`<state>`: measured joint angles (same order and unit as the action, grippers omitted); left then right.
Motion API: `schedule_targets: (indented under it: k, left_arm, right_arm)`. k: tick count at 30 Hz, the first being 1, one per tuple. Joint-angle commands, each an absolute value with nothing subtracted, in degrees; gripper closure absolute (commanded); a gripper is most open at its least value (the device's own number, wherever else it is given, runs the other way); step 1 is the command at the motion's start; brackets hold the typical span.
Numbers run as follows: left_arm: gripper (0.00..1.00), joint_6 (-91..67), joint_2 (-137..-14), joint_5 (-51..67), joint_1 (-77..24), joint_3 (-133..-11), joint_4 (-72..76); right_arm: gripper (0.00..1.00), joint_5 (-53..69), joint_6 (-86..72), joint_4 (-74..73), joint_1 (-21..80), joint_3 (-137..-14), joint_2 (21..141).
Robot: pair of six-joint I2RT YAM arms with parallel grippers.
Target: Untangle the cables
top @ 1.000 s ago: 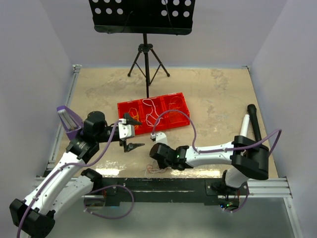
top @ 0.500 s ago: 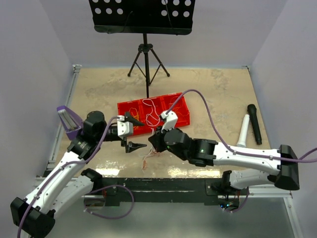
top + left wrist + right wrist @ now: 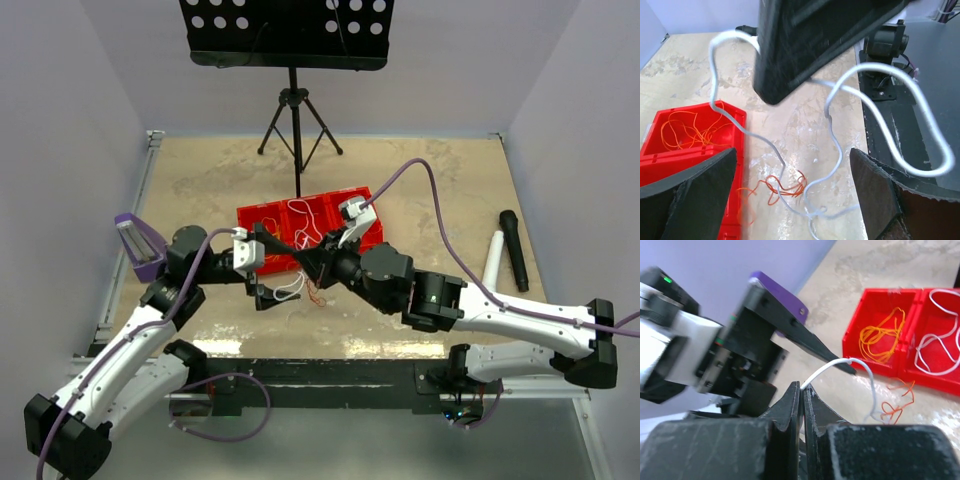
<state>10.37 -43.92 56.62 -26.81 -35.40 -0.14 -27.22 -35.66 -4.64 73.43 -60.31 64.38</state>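
Note:
My right gripper (image 3: 308, 264) is shut on a white cable (image 3: 290, 290) and holds it above the table, just in front of the red tray (image 3: 368, 205). In the right wrist view the jaws (image 3: 802, 388) pinch the cable partway along, and the cable (image 3: 862, 367) arcs down to red-orange strands (image 3: 897, 406) on the table. My left gripper (image 3: 266, 270) is open, its fingers on either side of the hanging white cable (image 3: 837, 95). In the left wrist view (image 3: 790, 200) the red-orange strands (image 3: 785, 186) lie tangled with the white cable's lower loops.
The red tray's compartments hold orange cables (image 3: 881, 332) and white cables (image 3: 936, 339). A music stand tripod (image 3: 296, 120) stands behind the tray. A black microphone (image 3: 513, 250) and a white cylinder (image 3: 492, 262) lie at the right. A purple-topped object (image 3: 137, 243) sits at the left.
My right arm swung from the near table edge up toward the tray, lifting the white cable off the table into the gap of my open left gripper. The left gripper shifted slightly.

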Motion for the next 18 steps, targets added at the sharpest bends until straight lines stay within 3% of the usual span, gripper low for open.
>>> schedule_targets:
  k: [1, 8, 18]
  left_arm:
    - [0.00, 2.48, -44.12, 60.03, -27.25, -32.70, 9.48]
    - [0.00, -11.23, -44.82, 57.75, -27.51, -29.71, 23.62]
    - [0.00, -22.41, -46.14, 44.21, -27.77, -27.42, 38.76]
  right_arm:
    - [0.99, -25.67, -33.22, -0.35, 73.39, -65.12, 62.67]
    - [0.99, -20.93, -31.64, 4.48, 73.30, -68.46, 63.72]
    - [1.00, -14.68, -30.50, 9.75, 73.48, -73.12, 67.59]
